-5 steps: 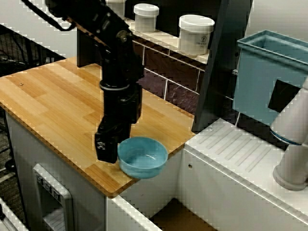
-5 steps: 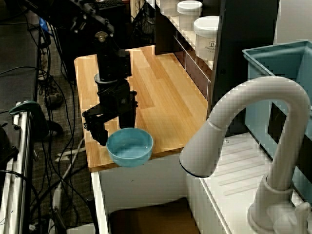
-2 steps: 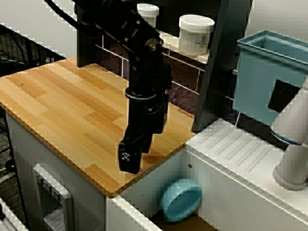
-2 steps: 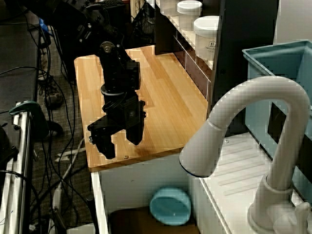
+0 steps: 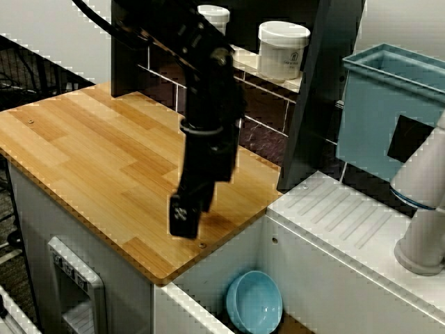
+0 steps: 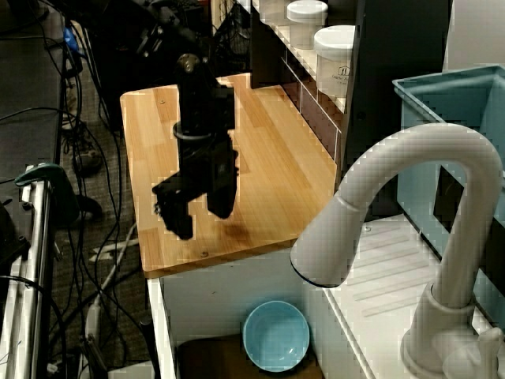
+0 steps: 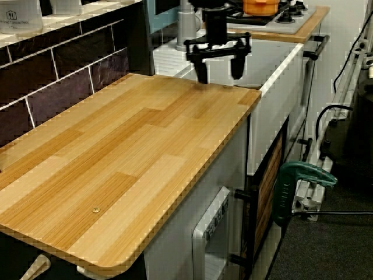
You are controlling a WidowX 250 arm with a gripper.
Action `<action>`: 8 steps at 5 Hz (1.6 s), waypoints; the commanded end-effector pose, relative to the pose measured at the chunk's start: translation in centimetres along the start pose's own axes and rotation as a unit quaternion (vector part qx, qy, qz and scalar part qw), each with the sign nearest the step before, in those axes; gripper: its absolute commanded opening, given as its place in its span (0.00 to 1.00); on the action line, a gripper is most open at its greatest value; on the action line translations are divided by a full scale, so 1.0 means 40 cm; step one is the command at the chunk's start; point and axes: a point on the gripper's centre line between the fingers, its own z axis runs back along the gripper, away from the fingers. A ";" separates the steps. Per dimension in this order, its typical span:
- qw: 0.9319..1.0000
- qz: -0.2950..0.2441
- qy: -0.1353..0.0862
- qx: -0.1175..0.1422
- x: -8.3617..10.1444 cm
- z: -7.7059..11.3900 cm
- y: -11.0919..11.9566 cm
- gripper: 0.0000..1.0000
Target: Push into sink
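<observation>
The light blue bowl lies inside the sink, tilted against its white wall just below the edge of the wooden surface. Above that edge hangs the black gripper, its fingers spread apart, grasping nothing.

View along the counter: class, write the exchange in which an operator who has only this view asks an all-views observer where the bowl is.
Operator: I see the gripper at the far end of the counter, but no bowl. Where is it?
Observer: The light blue bowl lies down in the sink, below the counter edge.
Operator: Overturned?
Observer: No, its opening shows from above.
Operator: Is the gripper holding anything?
Observer: No. The faucet-side view shows it open, empty, above the wood.
</observation>
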 end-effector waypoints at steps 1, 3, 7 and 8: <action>0.998 0.043 -0.044 0.030 -0.052 0.094 0.067 1.00; 0.984 0.136 -0.045 0.111 -0.085 0.130 0.099 1.00; 0.984 0.136 -0.045 0.111 -0.085 0.130 0.099 1.00; 0.984 0.136 -0.045 0.111 -0.085 0.130 0.099 1.00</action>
